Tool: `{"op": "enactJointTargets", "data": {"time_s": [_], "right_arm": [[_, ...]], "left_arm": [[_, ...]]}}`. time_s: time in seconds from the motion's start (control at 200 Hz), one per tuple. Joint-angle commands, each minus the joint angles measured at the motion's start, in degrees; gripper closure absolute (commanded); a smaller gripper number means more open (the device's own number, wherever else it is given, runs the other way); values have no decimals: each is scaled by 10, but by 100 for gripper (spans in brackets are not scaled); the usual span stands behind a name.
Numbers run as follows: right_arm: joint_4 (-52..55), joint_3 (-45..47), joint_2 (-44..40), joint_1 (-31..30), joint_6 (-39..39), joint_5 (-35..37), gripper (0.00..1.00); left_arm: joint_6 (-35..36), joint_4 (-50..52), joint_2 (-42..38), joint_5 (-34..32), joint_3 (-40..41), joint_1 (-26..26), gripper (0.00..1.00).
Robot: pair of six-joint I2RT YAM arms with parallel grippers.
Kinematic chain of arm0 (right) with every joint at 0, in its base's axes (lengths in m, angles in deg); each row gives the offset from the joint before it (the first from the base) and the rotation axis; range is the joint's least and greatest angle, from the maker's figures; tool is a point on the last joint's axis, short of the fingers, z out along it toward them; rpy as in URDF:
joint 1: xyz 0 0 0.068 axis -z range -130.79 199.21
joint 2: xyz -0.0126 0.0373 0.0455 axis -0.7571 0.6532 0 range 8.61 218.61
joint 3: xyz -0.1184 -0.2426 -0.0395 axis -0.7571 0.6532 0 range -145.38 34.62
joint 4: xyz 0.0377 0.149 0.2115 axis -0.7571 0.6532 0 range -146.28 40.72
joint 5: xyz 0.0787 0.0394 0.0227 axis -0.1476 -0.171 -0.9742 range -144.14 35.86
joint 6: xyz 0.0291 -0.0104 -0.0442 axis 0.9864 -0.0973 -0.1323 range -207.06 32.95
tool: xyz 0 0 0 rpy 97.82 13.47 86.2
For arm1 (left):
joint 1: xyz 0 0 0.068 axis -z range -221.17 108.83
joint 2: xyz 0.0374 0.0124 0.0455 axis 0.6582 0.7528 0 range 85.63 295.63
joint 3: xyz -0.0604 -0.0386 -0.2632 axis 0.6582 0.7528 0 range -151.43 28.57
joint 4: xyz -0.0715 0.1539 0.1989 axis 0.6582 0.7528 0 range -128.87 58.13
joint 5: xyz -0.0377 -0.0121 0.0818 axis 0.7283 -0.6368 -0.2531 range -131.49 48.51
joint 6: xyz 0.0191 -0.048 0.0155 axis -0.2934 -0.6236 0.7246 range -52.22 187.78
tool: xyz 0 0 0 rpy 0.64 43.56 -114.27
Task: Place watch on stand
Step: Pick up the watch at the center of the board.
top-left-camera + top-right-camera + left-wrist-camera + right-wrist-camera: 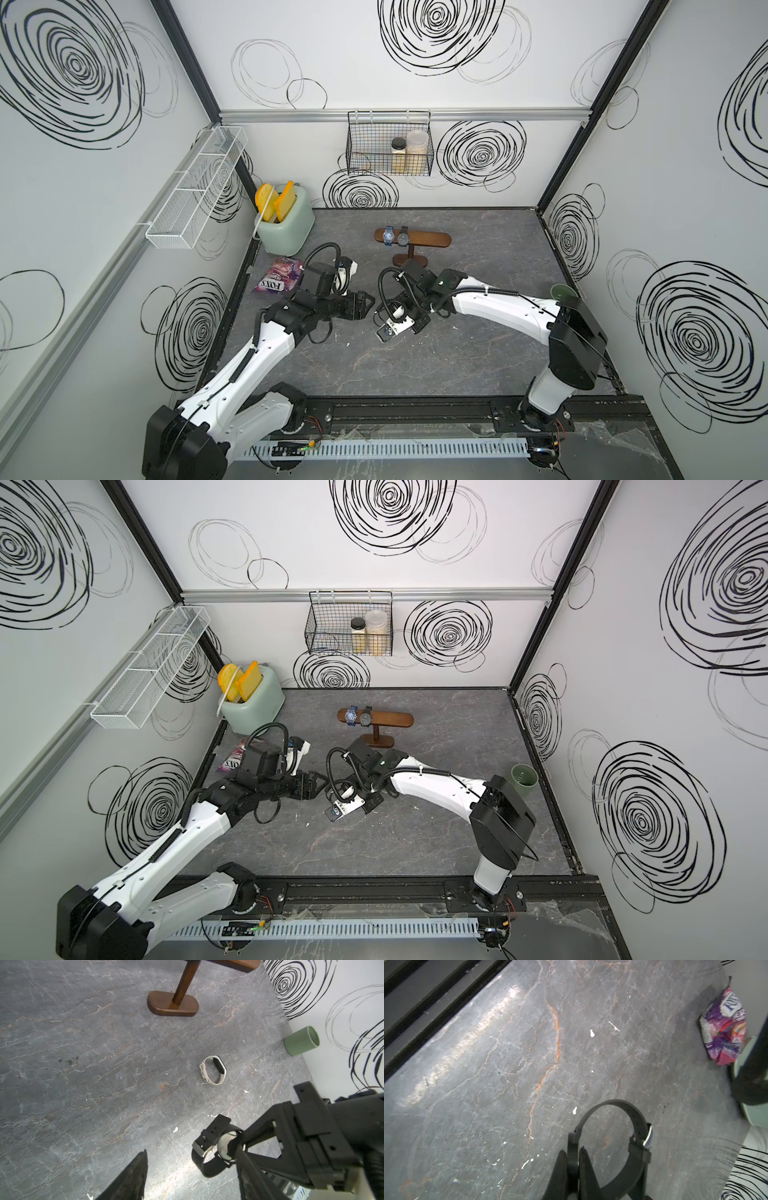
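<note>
A dark-strapped watch (209,1167) with a round case and silver buckle hangs above the table. My right gripper (572,1150) is shut on it, and its strap loop (612,1103) sticks out past the fingertips. My left gripper (188,1148) is open, with the watch in the gap close to one finger (245,1167); I cannot tell if they touch. In both top views the two grippers meet tip to tip, left gripper (365,304) facing right gripper (382,309). The brown wooden stand (432,241) (397,720) stands behind them, carrying a blue watch (388,236) and a dark watch (403,239).
A white band watch (213,1070) lies on the table near the stand's base (166,1006). A green cup (523,777) stands by the right wall. A candy bag (278,280) and a green toaster (291,228) are at the back left. A wire basket (365,143) hangs on the back wall.
</note>
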Motion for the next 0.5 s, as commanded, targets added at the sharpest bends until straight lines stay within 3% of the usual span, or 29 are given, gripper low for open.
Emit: {"op": "enactJointTargets", "data": {"time_s": [0.0,0.495], "right_arm": [[47,-14,-2,2,-26,-24,100],[54,-27,13,6,-44,-32,100]], "left_arm": [[-13,-47,10,-31,8,13,29],[-38,-67,8,-54,58,71,34]]}}
